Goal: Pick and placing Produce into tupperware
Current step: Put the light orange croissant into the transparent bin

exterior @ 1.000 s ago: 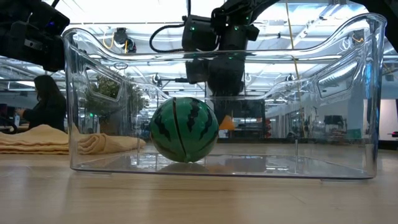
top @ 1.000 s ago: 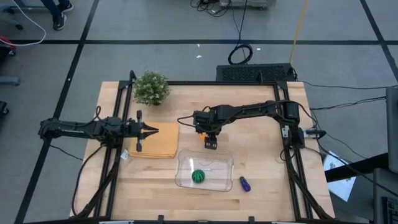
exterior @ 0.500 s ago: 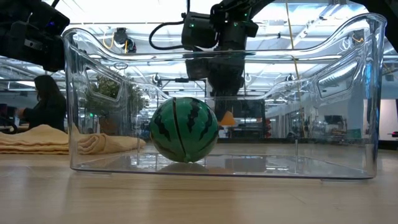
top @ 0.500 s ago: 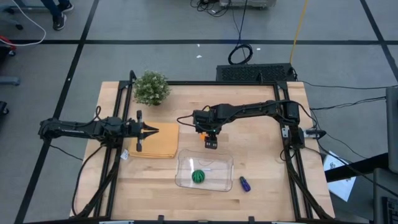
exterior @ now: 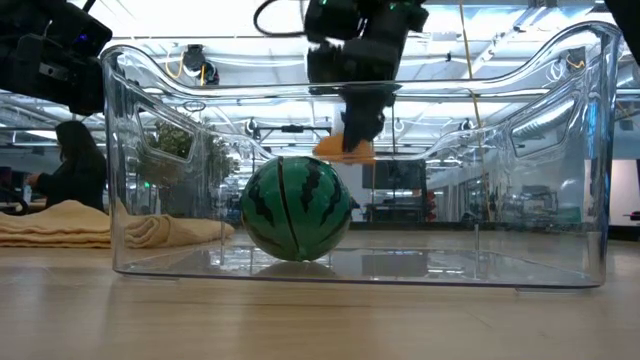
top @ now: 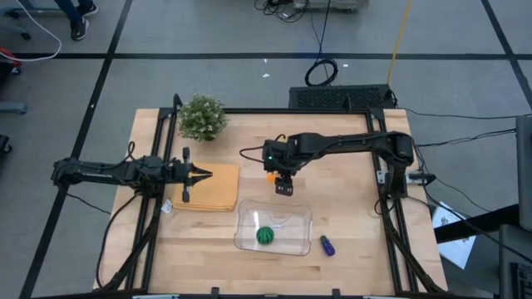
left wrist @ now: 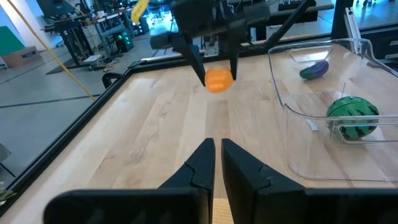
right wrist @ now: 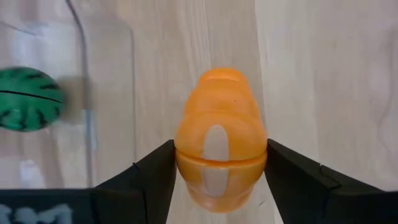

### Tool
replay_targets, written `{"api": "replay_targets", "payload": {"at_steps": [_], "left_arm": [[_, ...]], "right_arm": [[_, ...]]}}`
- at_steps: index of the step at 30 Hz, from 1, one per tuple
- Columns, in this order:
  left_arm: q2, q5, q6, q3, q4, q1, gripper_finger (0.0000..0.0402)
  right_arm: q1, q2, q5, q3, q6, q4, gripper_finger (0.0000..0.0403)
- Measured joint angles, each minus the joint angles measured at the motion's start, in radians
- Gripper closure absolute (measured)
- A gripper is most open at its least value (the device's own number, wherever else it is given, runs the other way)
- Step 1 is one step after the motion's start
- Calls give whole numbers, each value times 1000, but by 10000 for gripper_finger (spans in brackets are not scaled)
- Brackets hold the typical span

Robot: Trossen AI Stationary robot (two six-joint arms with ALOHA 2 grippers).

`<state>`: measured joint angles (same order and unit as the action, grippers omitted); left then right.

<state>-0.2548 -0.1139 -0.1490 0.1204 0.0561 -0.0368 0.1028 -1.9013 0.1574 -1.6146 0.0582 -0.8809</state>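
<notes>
My right gripper (top: 283, 188) hangs over the middle of the table, just beyond the far wall of the clear tupperware (top: 249, 213), and is shut on the orange oval (left wrist: 218, 80). The green striped ball (top: 264, 236) lies on the tupperware's floor. On the wood to the right of the tupperware rests the blue-purple piece (top: 327, 246). At the table's left, my left gripper (top: 206, 174) stays shut and holds nothing, level over the tan pad (top: 212, 195). My right gripper pinches the orange oval by its two long sides (right wrist: 186, 146) between its two fingers (right wrist: 152, 171). The fingers slant down from above and stand across the oval. The oval hangs between them, clear of the table.
A leafy potted plant (top: 202, 117) stands at the far left corner. The tan pad lies left of the tupperware, under my left gripper. Bare wood stretches to the right of my right gripper and along the near edge.
My right gripper has risen, still shut on the orange oval, which was down near the table behind the tupperware and now hangs well above it.
</notes>
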Motion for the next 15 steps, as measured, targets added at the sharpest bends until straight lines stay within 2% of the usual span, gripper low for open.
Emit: {"api": "replay_targets", "payload": {"at_steps": [15], "left_arm": [[0,0,0,0,0,0,369]], "right_arm": [[-29,73,1,0,53,-49,188]]}}
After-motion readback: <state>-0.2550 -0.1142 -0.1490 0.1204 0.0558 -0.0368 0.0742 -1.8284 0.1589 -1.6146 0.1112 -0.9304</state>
